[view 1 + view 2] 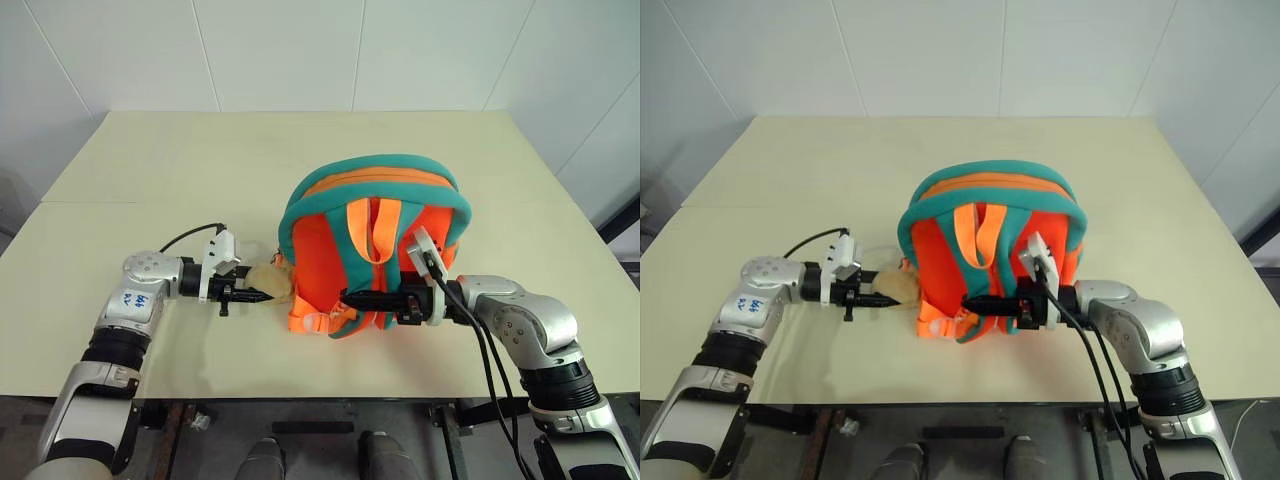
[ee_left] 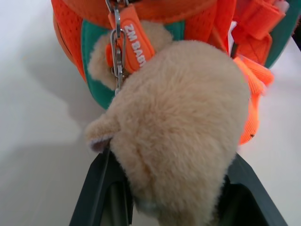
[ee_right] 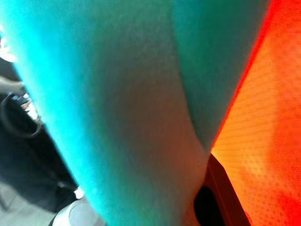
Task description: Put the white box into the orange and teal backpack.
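The orange and teal backpack stands upright in the middle of the table, straps facing me, its orange handle hanging down the front. A tan plush bear hangs by a clip at its lower left side. My left gripper lies low over the table, shut on the bear, which sits between its black fingers. From the right, my right gripper reaches level across the backpack's lower front, shut on a teal strap. The white box is out of view.
The cream table has bare room to the left, behind and to the right of the backpack. A white wall stands beyond its far edge. Black cables hang from my right wrist near the table's front edge.
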Available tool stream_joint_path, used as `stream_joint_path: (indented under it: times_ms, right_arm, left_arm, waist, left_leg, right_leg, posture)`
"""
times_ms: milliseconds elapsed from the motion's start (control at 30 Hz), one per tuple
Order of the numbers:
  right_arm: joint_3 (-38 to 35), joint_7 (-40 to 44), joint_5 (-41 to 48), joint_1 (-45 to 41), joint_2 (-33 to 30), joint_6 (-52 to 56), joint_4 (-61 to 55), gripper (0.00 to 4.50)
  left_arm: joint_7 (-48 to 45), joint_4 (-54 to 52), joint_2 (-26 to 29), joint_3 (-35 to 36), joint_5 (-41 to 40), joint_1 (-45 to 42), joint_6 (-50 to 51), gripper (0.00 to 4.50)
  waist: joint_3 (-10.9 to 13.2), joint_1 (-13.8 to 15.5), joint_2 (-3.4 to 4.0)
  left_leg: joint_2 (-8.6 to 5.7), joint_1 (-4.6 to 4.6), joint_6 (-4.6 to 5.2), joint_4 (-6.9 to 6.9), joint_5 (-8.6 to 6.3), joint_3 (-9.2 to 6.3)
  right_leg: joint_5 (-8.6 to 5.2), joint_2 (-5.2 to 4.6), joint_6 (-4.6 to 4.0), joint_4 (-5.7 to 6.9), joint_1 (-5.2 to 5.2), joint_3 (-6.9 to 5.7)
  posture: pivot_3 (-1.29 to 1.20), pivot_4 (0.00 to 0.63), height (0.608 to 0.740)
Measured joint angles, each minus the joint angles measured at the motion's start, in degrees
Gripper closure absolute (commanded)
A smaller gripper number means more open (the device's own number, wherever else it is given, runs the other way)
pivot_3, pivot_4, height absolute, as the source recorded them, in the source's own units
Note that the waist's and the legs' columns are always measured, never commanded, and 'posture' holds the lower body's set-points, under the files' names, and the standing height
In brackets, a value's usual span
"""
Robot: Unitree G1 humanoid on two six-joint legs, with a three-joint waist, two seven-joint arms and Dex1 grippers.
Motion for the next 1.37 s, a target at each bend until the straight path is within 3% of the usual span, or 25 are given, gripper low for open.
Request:
stream_joint_path:
  times_ms: [167, 200, 300, 533, 600, 833, 1067, 1367]
  right_arm:
    - [-1.62, -2.66, 0.70, 2.04, 0.17, -0.37, -0.94, 4.38]
    - [-2.01, -3.42, 0.68, 2.26, 0.28, -1.07, -1.57, 4.03]
    - [-3.72, -5.10, 0.60, 2.35, 0.26, -3.09, -2.90, 3.15]
    - [-10.00, -4.80, -0.83, 7.23, -7.91, -7.63, -7.08, 0.76]
    - [-12.23, -4.49, -1.56, 9.43, -10.93, -8.95, -7.78, 0.09]
    - [-16.60, -0.66, -6.29, 17.30, -17.56, -16.57, -5.86, 0.04]
    - [-20.22, -0.18, -13.34, 17.33, -18.41, -28.97, 9.75, 0.04]
    - [-21.03, -0.53, -15.60, 17.08, -18.45, -33.96, 12.03, 0.04]
  left_arm:
    - [1.37, -7.23, 0.81, 1.64, -0.58, 5.12, 1.03, 2.93]
    - [1.64, -8.98, 1.24, 1.95, -0.55, 6.11, 1.01, 2.94]
    - [3.42, -12.97, 2.17, 2.59, -0.59, 7.45, 2.27, 2.21]
    - [7.04, -21.05, 7.26, 8.23, -1.60, 10.39, 5.77, 0.00]
    - [7.96, -22.25, 8.52, 10.39, -1.68, 12.39, 6.05, 0.00]
    - [9.41, -27.02, 9.19, 14.07, -4.19, 20.44, 8.49, 0.00]
    - [13.75, -29.00, 6.79, 16.00, -6.01, 20.77, 7.40, 0.00]
    - [13.85, -29.37, 6.46, 16.00, -8.40, 21.86, 8.47, 0.00]
  waist:
    - [0.00, -0.25, 0.00]
    - [0.00, -0.43, 0.01]
    - [0.01, -0.58, 0.00]
    - [0.02, -0.63, 0.01]
    - [0.02, -0.74, 0.02]
    - [0.03, -0.65, 0.01]
    - [0.03, -0.65, 0.01]
    - [0.04, -0.72, 0.03]
  left_leg:
    - [0.00, -0.04, 0.00, -0.06, -0.01, 0.00]
    - [0.00, -0.05, 0.00, -0.08, -0.01, 0.00]
    - [0.01, -0.07, 0.00, -0.08, -0.01, 0.00]
    - [0.02, -0.13, 0.04, -0.16, -0.08, 0.02]
    - [0.04, -0.11, 0.07, -0.17, -0.12, 0.08]
    - [0.06, -0.14, 0.07, -0.14, -0.15, 0.13]
    - [0.06, -0.12, 0.10, -0.10, -0.10, 0.19]
    - [0.09, -0.09, 0.10, -0.13, -0.11, 0.20]
  right_leg:
    - [0.00, 0.00, 0.00, 0.01, -0.06, 0.00]
    - [0.00, -0.01, 0.00, 0.01, -0.08, 0.00]
    - [0.00, 0.00, 0.00, 0.00, -0.10, 0.00]
    - [-0.02, 0.00, -0.02, -0.16, -0.14, 0.00]
    - [-0.03, 0.00, -0.03, -0.21, -0.14, 0.00]
    - [-0.04, -0.01, -0.05, -0.38, -0.10, 0.00]
    - [-0.08, -0.01, -0.33, -0.60, 0.01, 0.03]
    - [0.04, 0.01, -0.09, -0.58, 0.00, 0.03]
  posture:
    - [0.00, 0.150, 0.740]
    - [0.00, 0.150, 0.740]
    - [0.00, 0.150, 0.740]
    - [0.00, 0.150, 0.740]
    - [0.00, 0.150, 0.740]
    - [0.00, 0.150, 0.740]
    - [0.00, 0.150, 0.740]
    - [0.00, 0.150, 0.740]
